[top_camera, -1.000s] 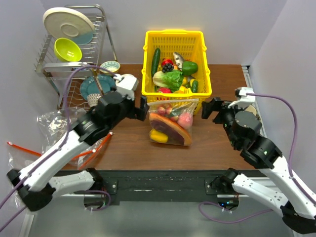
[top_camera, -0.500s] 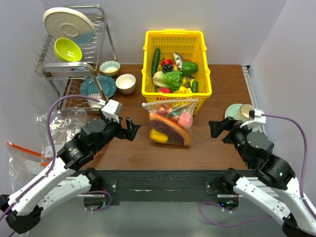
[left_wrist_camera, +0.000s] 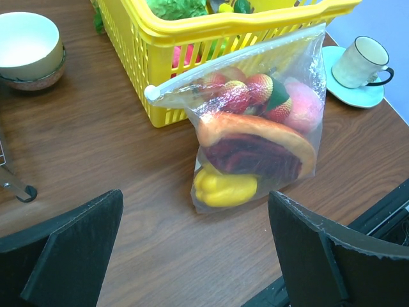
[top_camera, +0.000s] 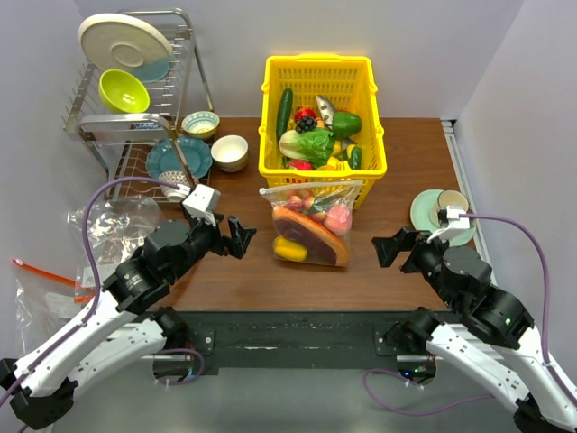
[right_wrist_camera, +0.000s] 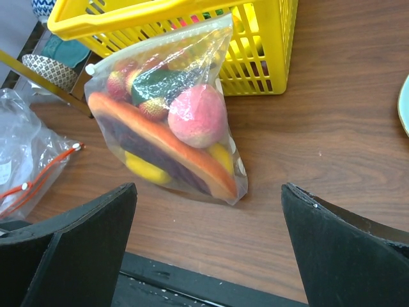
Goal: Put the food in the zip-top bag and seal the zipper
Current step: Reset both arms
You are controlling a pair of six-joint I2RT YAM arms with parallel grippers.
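The zip-top bag point(top_camera: 311, 225) stands on the table and leans against the yellow basket. It holds the food: an orange slice point(left_wrist_camera: 255, 128), a yellow pepper point(left_wrist_camera: 223, 187), a pink peach point(right_wrist_camera: 197, 115) and berries. Its zipper point(left_wrist_camera: 236, 61) runs straight along the top edge and looks pressed together. My left gripper point(top_camera: 236, 236) is open to the bag's left, apart from it. My right gripper point(top_camera: 392, 245) is open to the bag's right, also apart. Both pairs of black fingers point(left_wrist_camera: 70, 249) point(right_wrist_camera: 345, 249) have only bare table between them.
The yellow basket point(top_camera: 270, 135) of toy vegetables stands right behind the bag. A dish rack point(top_camera: 135, 90) and bowls point(top_camera: 229, 152) fill the back left. A cup on a saucer point(top_camera: 442, 209) sits at right. Clear bags with red strips point(top_camera: 54, 271) lie at far left.
Both grippers have drawn back from the bag's sides toward the near table edge and stayed open. The bag has kept its place against the basket.
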